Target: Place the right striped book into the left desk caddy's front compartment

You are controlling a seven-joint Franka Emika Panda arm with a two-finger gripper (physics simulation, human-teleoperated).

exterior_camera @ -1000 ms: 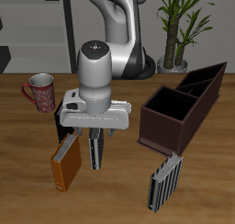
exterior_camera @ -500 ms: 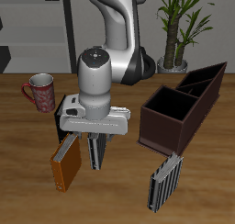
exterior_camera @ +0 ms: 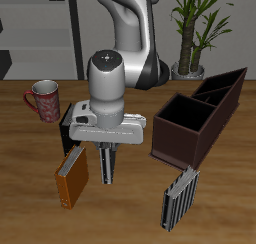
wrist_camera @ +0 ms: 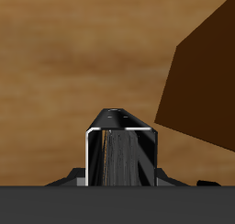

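My gripper (exterior_camera: 106,145) is shut on the right striped book (exterior_camera: 107,166), which hangs upright below it, a little above the table. The wrist view shows the book's top edge (wrist_camera: 122,147) end-on between the jaws. The left desk caddy (exterior_camera: 170,140), dark brown, stands beside the gripper and farther back, apart from the held book. Its front compartment (exterior_camera: 183,115) is open at the top and looks empty. The cover of the orange-brown book shows in the wrist view (wrist_camera: 204,85).
A second striped book (exterior_camera: 178,198) stands near the table's front edge, in front of the caddy. An orange-brown book (exterior_camera: 70,179) stands close beside the held book. A red mug (exterior_camera: 43,100) sits farther back. A potted plant (exterior_camera: 192,28) stands behind the caddy.
The gripper and the striped book have shifted slightly toward the caddy. The other books, mug and caddy have not moved.
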